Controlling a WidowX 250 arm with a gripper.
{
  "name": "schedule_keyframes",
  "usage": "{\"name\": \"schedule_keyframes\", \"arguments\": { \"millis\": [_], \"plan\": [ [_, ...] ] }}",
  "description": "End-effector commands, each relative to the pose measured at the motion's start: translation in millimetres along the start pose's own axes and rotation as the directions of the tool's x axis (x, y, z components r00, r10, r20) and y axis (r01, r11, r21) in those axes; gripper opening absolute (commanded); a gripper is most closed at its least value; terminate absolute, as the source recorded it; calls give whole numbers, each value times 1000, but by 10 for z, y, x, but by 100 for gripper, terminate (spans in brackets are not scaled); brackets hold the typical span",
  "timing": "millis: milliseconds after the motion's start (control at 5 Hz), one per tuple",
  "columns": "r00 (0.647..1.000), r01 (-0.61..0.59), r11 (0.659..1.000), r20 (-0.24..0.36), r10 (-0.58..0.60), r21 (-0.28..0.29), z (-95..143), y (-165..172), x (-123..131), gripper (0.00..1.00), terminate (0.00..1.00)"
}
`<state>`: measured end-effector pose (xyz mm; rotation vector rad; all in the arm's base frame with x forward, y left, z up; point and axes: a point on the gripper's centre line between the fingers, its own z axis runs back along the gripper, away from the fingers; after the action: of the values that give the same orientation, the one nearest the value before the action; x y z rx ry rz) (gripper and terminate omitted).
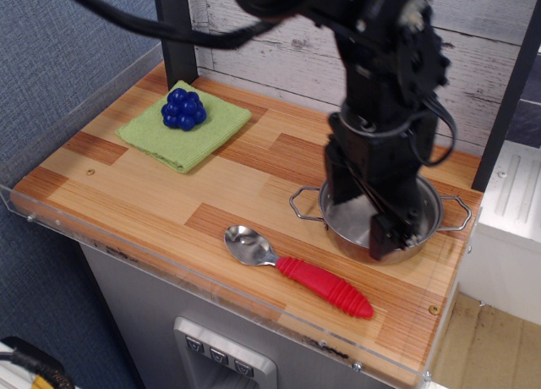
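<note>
My black gripper [365, 213] hangs over the steel pot [342, 224] at the right of the wooden table, its fingers [390, 237] reaching down into or just above the pot's mouth. The jaws look spread apart with nothing seen between them. In front of the pot lies a spoon with a red handle [325, 288] and a metal bowl [246, 243]. A bunch of blue grapes [184, 108] rests on a folded green cloth [185, 135] at the back left, far from the gripper.
The wooden tabletop [169, 199] has a clear plastic rim along its front and left edges. A white plank wall stands behind, with black posts at the back left and right. A grey cabinet sits below the table front.
</note>
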<state>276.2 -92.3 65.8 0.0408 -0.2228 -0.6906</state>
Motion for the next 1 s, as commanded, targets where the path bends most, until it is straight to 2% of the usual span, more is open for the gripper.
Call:
{"name": "schedule_keyframes", "arguments": {
  "millis": [0,600,800],
  "plan": [
    [996,85,996,9,-86,39,-158,-50,149,100,0],
    [998,69,997,13,-69,-32,-434,0,98,100,0],
    [998,62,997,10,-61,-36,-474,13,86,100,0]
  ]
}}
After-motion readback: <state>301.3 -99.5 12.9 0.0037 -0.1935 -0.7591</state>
